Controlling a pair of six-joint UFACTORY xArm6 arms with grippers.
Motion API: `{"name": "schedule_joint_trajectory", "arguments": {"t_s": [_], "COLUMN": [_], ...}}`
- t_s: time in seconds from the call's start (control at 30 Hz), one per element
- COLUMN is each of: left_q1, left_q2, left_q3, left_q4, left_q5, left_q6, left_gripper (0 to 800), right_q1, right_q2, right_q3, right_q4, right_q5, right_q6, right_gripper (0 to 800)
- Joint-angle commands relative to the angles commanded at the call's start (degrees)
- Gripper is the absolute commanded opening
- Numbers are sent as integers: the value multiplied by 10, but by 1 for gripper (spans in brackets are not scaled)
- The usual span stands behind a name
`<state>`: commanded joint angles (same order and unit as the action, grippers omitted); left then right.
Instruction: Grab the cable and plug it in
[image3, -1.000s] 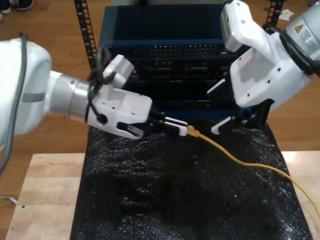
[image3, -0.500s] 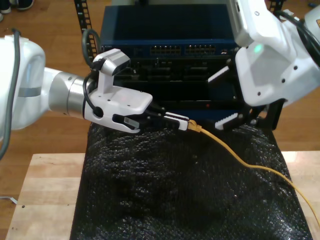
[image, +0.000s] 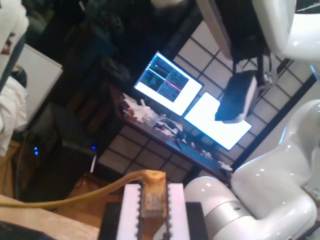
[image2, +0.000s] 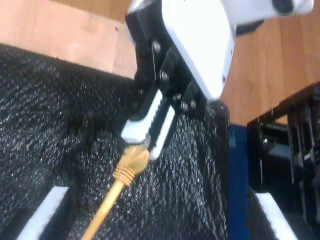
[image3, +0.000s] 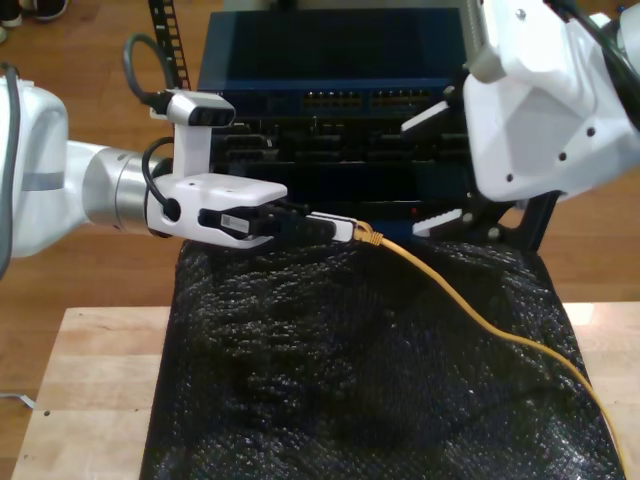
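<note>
1. Black crinkled sheeting (image3: 360, 380) covers the middle of a pale wooden table (image3: 85, 390), and behind it stands a dark blue rack unit (image3: 330, 60) with rows of ports across its front.
2. My first hand (image3: 352, 229) reaches in from the exterior view's left, its white-padded fingers (image3: 328, 226) pointing toward the exterior view's right, level with the lower front of the rack.
3. That hand is closed on the plug end of the cable (image3: 470, 310); in the first wrist view the clear, gold-tinted plug (image: 152, 202) sits pinched between the two ribbed white pads (image: 131, 212).
4. From the grip, the yellow-orange cable runs across the black sheeting toward the exterior view's lower right corner and leaves the picture there.
5. The second wrist view looks down on my first hand (image2: 142, 142), with the cable's ribbed strain-relief boot (image2: 131, 165) just beyond the fingertips and the cable trailing away over the sheeting.
6. My second hand (image3: 440, 170) hangs at the exterior view's right, in front of the rack, with its white-edged fingers (image3: 437, 222) spread wide and nothing between them.
7. Both hands are apart from each other, with the plug between them and close to the rack's front.
</note>
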<state>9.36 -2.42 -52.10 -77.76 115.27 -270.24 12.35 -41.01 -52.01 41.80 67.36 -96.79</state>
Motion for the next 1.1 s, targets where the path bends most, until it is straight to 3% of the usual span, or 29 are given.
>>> {"name": "schedule_joint_trajectory", "arguments": {"t_s": [0.1,0.27,0.67,1.1], "left_q1": [13,14,25,40], "left_q2": [14,16,26,41], "left_q3": [-1,-1,-1,-2], "left_q4": [-18,-19,-29,-69], "left_q5": [18,31,84,120], "left_q6": [-6,-19,-74,-85], "left_gripper": [7,6,7,13], "right_q1": [9,23,66,192], "right_q2": [-24,-51,-55,-56], "right_q3": [25,55,74,134], "right_q4": [33,78,85,83], "right_q5": [-38,-79,-127,-291], "right_q6": [-33,-82,-100,-170], "right_gripper": [774,773,788,756]}}
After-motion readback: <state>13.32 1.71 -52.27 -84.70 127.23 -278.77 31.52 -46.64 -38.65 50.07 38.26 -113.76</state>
